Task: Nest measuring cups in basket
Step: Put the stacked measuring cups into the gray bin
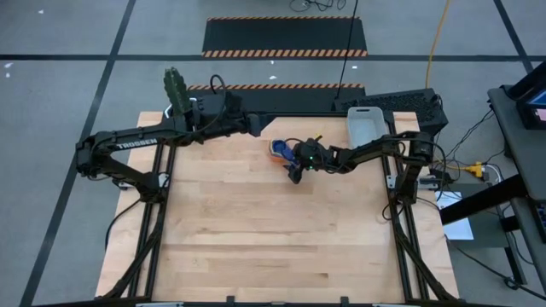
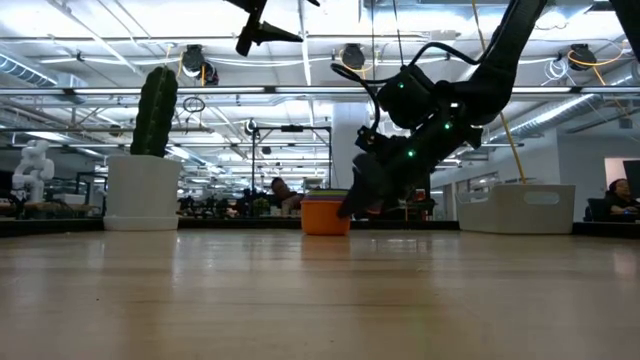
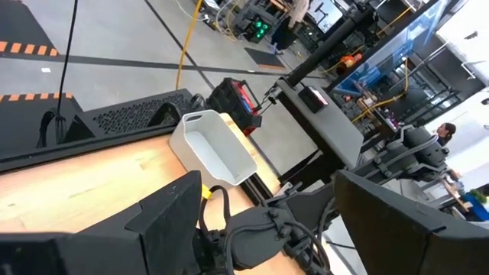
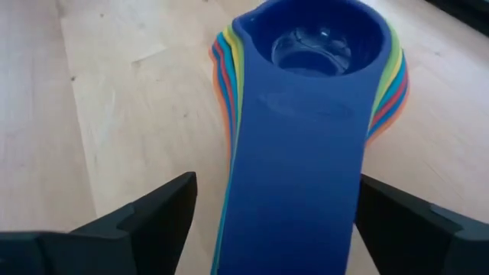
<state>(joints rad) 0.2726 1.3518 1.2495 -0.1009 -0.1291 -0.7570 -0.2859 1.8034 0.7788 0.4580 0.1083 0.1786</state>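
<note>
measuring cups [image 4: 306, 114] sit nested on the table; right gripper [image 4: 271, 221], angled down, fingers wide apart astride their handles, gripping nothing.

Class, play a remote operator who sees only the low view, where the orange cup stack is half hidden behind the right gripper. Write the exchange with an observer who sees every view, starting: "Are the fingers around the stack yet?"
Observer: Yes. In the right wrist view the right gripper is open, one finger on each side of the nested measuring cups' handles.
Operator: Which cup is on top?
Observer: The dark blue cup sits on top.
Operator: Where is the basket?
Observer: From above, the basket stands at the table's far right edge, apart from the stack.
Operator: And the other arm?
Observer: The left gripper waits open near the far edge.
</note>
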